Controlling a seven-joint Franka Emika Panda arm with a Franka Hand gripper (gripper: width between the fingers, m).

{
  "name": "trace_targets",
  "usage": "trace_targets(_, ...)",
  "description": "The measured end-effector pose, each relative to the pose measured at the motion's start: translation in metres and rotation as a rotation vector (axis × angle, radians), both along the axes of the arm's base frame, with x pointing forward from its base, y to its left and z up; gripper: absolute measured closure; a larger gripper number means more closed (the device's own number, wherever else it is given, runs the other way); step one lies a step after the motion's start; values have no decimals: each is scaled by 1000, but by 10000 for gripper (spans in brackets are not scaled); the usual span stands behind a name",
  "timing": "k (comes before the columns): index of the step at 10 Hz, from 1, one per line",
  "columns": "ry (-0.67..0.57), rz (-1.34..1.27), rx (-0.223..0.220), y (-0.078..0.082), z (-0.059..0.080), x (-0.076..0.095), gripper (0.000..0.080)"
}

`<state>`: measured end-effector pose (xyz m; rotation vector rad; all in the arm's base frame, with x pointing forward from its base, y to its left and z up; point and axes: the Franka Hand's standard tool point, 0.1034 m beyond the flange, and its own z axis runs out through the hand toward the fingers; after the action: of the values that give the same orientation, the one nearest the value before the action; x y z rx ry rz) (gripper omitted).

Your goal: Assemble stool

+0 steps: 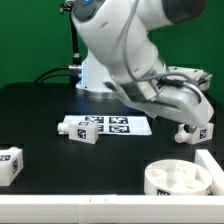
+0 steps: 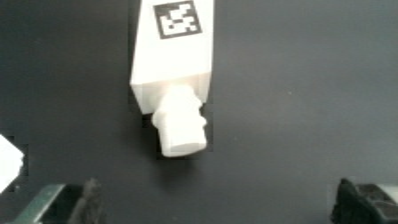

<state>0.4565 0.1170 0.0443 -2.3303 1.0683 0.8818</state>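
The round white stool seat point(image 1: 181, 178) lies at the front on the exterior view's right, hollow side up. One white leg point(image 1: 80, 128) lies beside the marker board, another point(image 1: 8, 164) at the far left edge. My gripper point(image 1: 193, 124) hangs low over the table behind the seat, above a third leg point(image 1: 202, 132). In the wrist view that leg point(image 2: 173, 60) lies flat on the black table with a tag on it and its peg end point(image 2: 182, 128) towards my gripper point(image 2: 214, 205). The fingers point(image 2: 64, 202) stand wide apart, open and empty, short of the leg.
The marker board point(image 1: 118, 126) lies flat in the middle of the black table. The big white robot body point(image 1: 115, 45) rises behind it. A white corner point(image 2: 7, 156) shows at the edge of the wrist view.
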Motion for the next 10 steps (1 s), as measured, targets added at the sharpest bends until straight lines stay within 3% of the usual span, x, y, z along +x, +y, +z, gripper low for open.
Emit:
trace_targets(1,24,46,65,6,-3,-3,151)
trace_targets(4,54,35,87,1,-8,-4,151)
trace_targets(6,98,-19,124,16,-13,-15,151)
trace_targets(8,117,-10,99,30,-16,-26,151)
trace_targets(10,115,-21,99,25,-17,-23,151)
